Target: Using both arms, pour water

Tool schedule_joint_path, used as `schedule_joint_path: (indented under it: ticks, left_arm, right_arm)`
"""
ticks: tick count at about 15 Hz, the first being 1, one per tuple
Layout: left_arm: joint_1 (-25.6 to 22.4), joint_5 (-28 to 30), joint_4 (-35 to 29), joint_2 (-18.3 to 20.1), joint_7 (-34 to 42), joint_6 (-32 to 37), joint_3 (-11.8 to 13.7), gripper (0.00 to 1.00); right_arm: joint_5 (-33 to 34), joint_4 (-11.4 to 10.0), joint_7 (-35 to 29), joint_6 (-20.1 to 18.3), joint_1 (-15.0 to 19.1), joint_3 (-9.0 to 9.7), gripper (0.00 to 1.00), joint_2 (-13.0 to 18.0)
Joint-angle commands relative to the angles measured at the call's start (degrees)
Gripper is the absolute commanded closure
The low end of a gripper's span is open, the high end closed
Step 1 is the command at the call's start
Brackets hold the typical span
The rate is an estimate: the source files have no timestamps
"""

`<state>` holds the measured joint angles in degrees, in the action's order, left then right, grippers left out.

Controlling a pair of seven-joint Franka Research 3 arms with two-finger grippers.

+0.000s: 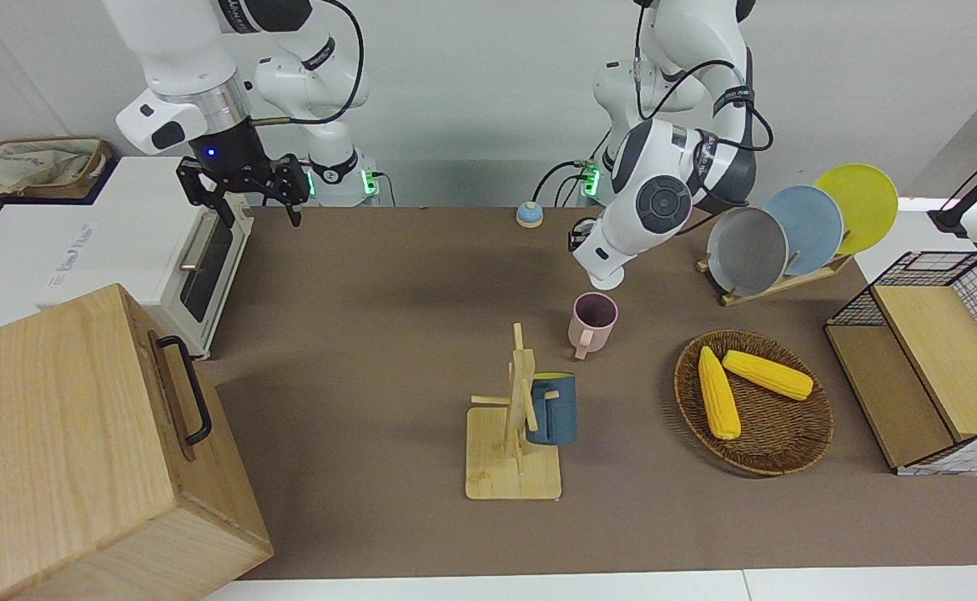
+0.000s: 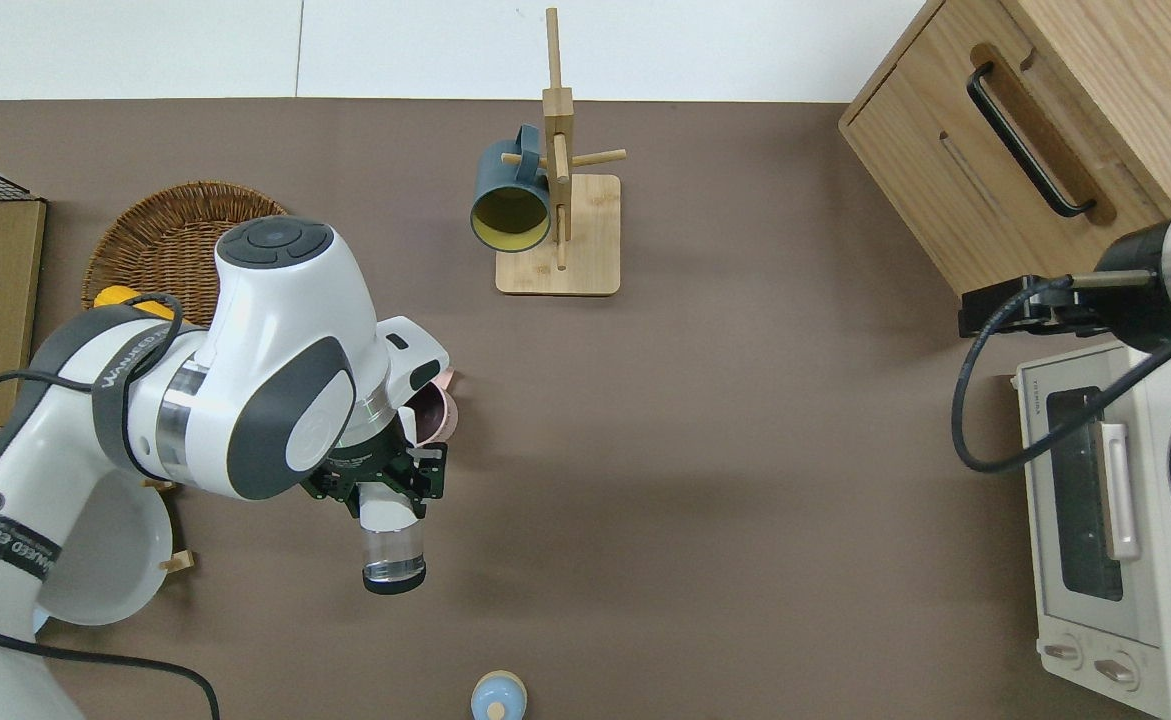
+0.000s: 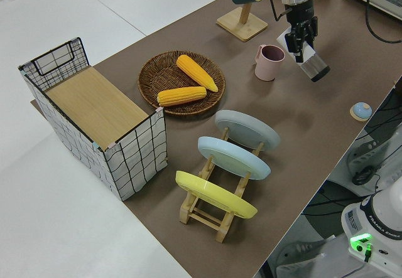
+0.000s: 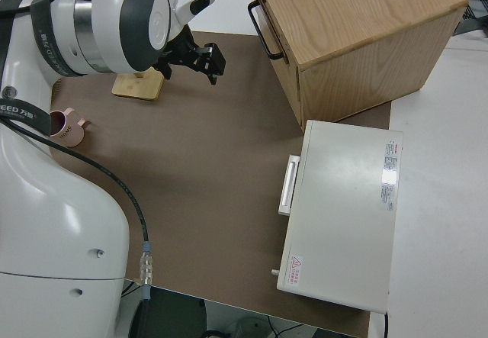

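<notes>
The left arm's black two-finger gripper (image 2: 385,490) was clamped around a clear glass cup (image 2: 392,550), holding it tipped nearly on its side in the air. The cup hung over bare brown table mat (image 2: 705,450), just beside a pink ceramic mug (image 2: 432,412) that stood upright, its handle toward a wooden mug tree (image 2: 557,215) carrying a dark blue mug (image 2: 508,195). No water could be made out in the cup or the pink mug. The right arm's black gripper (image 1: 242,188) was parked with its fingers spread and nothing between them. A round wicker tray (image 3: 182,83) holding two yellow corn cobs (image 3: 188,83) sat toward the left arm's end.
</notes>
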<state>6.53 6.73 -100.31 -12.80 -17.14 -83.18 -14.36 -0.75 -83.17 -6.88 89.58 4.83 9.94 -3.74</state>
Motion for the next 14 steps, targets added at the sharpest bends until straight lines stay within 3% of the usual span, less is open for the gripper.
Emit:
schedule_joint_path:
  ticks: [1,4,14]
  left_arm:
    - [0.3,-0.4,2.8,-2.3,-1.2,3.5,-0.1,1.0]
    - [0.4,-1.5,4.8,-4.9,-2.7,3.5,-0.1,1.0]
    - [0.4,-1.6,9.8,-6.8,-3.9,8.1,-0.4,1.0]
  right_arm:
    - [-0.7,0.2,1.4,-0.6,1.2,0.7,0.009,0.0]
    - [-0.7,0.2,1.4,-0.6,1.2,0.7,0.011,0.0]
    - [-0.7,0.2,1.4,-0.6,1.2,0.7,0.011,0.0]
